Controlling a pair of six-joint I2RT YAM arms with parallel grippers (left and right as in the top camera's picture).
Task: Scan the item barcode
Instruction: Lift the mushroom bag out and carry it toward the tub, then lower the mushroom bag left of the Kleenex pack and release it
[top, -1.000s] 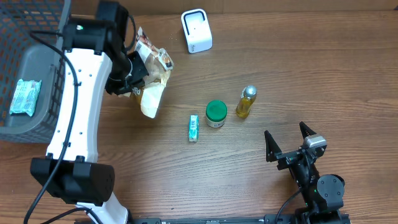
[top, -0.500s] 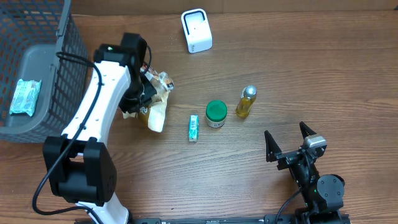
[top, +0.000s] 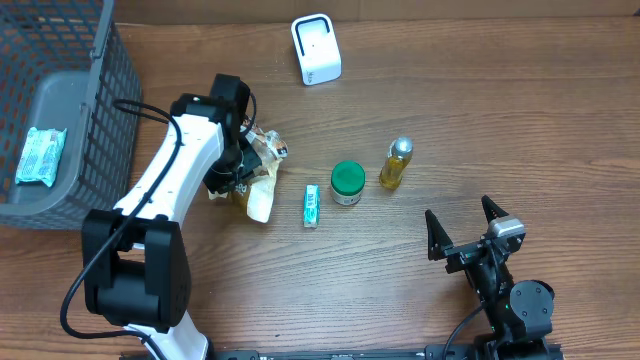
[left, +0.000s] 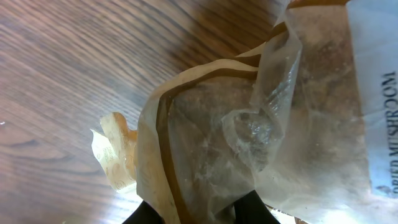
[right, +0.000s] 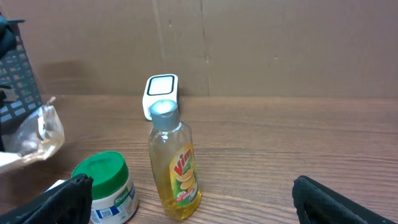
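Observation:
My left gripper (top: 234, 172) is shut on a crumpled clear-and-tan bag of dried mushrooms (top: 260, 178), held low over the table, left of centre. In the left wrist view the bag (left: 267, 118) fills the right and lower middle of the frame, and both black fingertips (left: 252, 210) pinch its lower edge. No barcode shows on it. The white scanner (top: 316, 48) stands upright at the table's back, well above the bag. At the front right, my right gripper (top: 460, 216) stands wide open with nothing between its fingers (right: 67, 198).
A green-lidded jar (top: 347, 183), a yellow Vim bottle (top: 396, 165) and a small green packet (top: 312, 206) stand in the middle. The grey wire basket (top: 75, 95) at the far left holds a pale green packet (top: 40, 155).
My left arm has moved almost straight down, lowering the bag just right of the basket. The right arm has not moved.

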